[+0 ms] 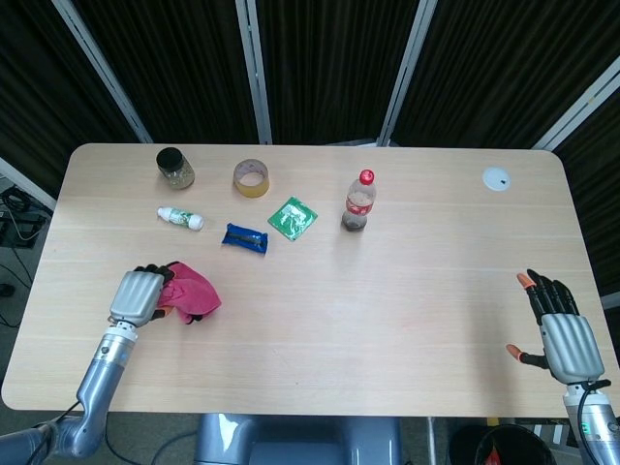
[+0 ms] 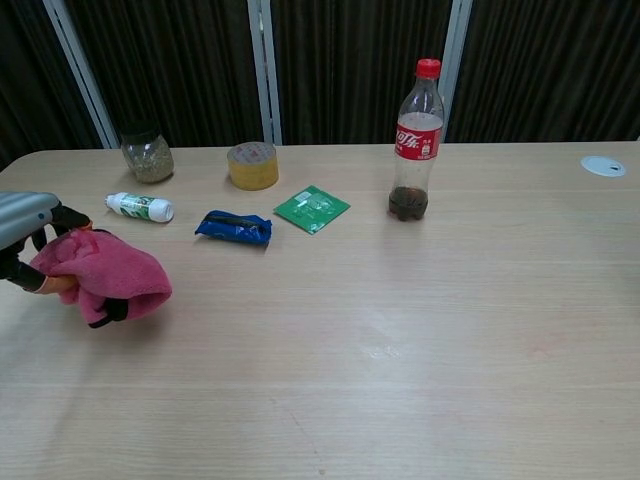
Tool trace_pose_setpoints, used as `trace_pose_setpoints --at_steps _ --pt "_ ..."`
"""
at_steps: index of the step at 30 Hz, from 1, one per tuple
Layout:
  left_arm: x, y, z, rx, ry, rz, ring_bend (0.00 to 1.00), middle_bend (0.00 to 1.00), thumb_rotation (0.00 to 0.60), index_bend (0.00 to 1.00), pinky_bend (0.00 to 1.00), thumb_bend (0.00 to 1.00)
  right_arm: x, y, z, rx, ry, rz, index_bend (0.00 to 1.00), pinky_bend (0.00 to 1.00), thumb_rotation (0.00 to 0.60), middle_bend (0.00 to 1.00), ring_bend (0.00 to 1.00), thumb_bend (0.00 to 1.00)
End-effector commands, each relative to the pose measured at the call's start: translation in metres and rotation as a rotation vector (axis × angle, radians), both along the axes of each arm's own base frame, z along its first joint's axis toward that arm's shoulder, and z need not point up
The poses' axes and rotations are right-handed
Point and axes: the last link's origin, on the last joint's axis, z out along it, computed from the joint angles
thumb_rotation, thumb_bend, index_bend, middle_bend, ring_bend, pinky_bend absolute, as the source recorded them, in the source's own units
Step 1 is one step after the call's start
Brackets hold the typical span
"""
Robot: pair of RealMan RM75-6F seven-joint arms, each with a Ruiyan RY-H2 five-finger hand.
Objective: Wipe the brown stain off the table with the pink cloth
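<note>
Pink cloth [image 1: 192, 294], bunched and gripped in the left hand [image 1: 137, 295], near the left edge of the table [image 1: 407, 320], well left of centre; seen likewise at the left margin of the chest view, its dark trim poking out beneath the fabric. Brown stain: cannot be made out on the wood in either view.

Right hand [image 1: 565, 334] at the table's near right corner, holding nothing, fingers spread apart.

Further back, in descending size: cola bottle [image 1: 358, 201], upright, red cap, a little dark liquid at the bottom; dark-lidded jar [image 1: 174, 168] near the far left corner; roll of tape [image 1: 251, 177] just right of the jar; green sachet [image 1: 293, 217] lying flat between tape and bottle; blue packet [image 1: 245, 237] just left of the sachet; small white bottle with green label [image 1: 180, 218] on its side; white disc [image 1: 496, 178] near the far right corner.
</note>
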Motion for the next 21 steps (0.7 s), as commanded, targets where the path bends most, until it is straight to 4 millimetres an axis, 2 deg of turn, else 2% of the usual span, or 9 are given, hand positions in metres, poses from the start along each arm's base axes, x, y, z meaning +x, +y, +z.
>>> trace_pose_setpoints --at_steps 1,3,6,8,11,15,21 --pt "-0.002 -0.004 0.007 0.001 -0.009 -0.013 0.12 0.16 0.6 0.4 0.2 0.32 0.0 0.0 0.0 0.0 0.004 0.0 0.01 0.0 0.6 0.0 0.0 0.02" --pt "-0.002 -0.004 0.007 -0.001 -0.014 -0.012 0.02 0.04 0.6 0.24 0.13 0.22 0.0 0.0 0.0 -0.001 0.004 0.0 0.01 0.0 0.6 0.0 0.0 0.02" --pt "-0.001 -0.005 0.007 -0.014 0.005 -0.009 0.0 0.0 0.6 0.08 0.07 0.14 0.0 0.0 0.0 -0.002 0.005 0.0 0.01 0.0 0.6 0.0 0.0 0.02" --pt "0.001 -0.007 0.008 -0.023 0.034 -0.016 0.0 0.0 0.6 0.02 0.03 0.08 0.0 0.0 0.0 -0.001 0.006 0.001 0.01 0.0 0.6 0.0 0.0 0.02" --pt "0.001 -0.012 0.013 -0.028 0.055 -0.023 0.0 0.0 0.6 0.0 0.0 0.04 -0.001 0.0 0.0 0.0 0.006 0.001 0.01 0.0 0.6 0.0 0.0 0.02" --pt "0.0 -0.02 0.028 -0.001 0.024 0.001 0.0 0.0 0.6 0.0 0.0 0.04 -0.001 0.0 0.0 0.003 0.005 -0.001 0.01 0.0 0.6 0.0 0.0 0.02" --pt "-0.008 -0.044 0.07 0.102 -0.066 0.03 0.0 0.0 0.6 0.0 0.0 0.04 -0.001 0.0 0.001 0.001 0.016 0.006 0.01 0.0 0.6 0.0 0.0 0.02"
